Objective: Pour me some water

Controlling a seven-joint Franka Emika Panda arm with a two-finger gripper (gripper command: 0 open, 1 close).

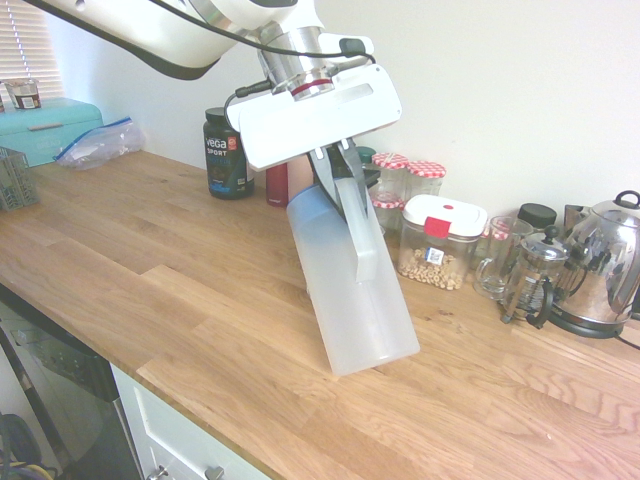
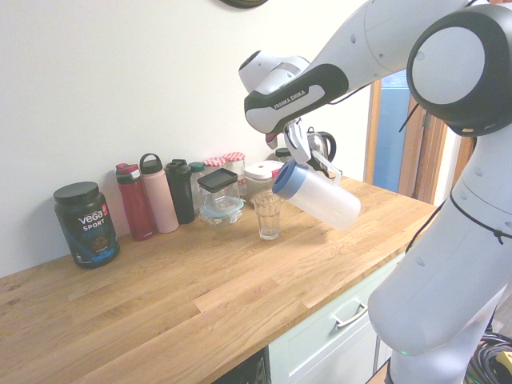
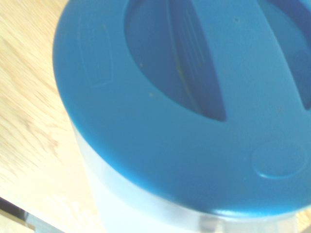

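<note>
Pitcher (image 2: 320, 194) with the blue lid (image 3: 184, 102) hangs tipped over the wooden counter (image 2: 184, 304), its lid end near the glass (image 2: 268, 216). Gripper (image 2: 308, 160) squeezes its handle.

1. A home kitchen: a long wooden countertop (image 1: 150, 260) runs along a plain white wall.
2. White cabinet drawers (image 2: 340, 320) with metal handles sit under it.
3. At the wall stand an electric kettle (image 1: 605, 265), a French press (image 1: 535, 275) and a glass mug (image 1: 495, 255).
4. Food storage is plentiful: checked-lid jars (image 1: 425, 178), a clip-lid container (image 1: 440, 240), a Vega Sport tub (image 2: 86, 223).
5. Drinking bottles (image 2: 158, 194) line up beside it.
6. A turquoise bread bin (image 1: 45, 125) stands at the counter's end.
</note>
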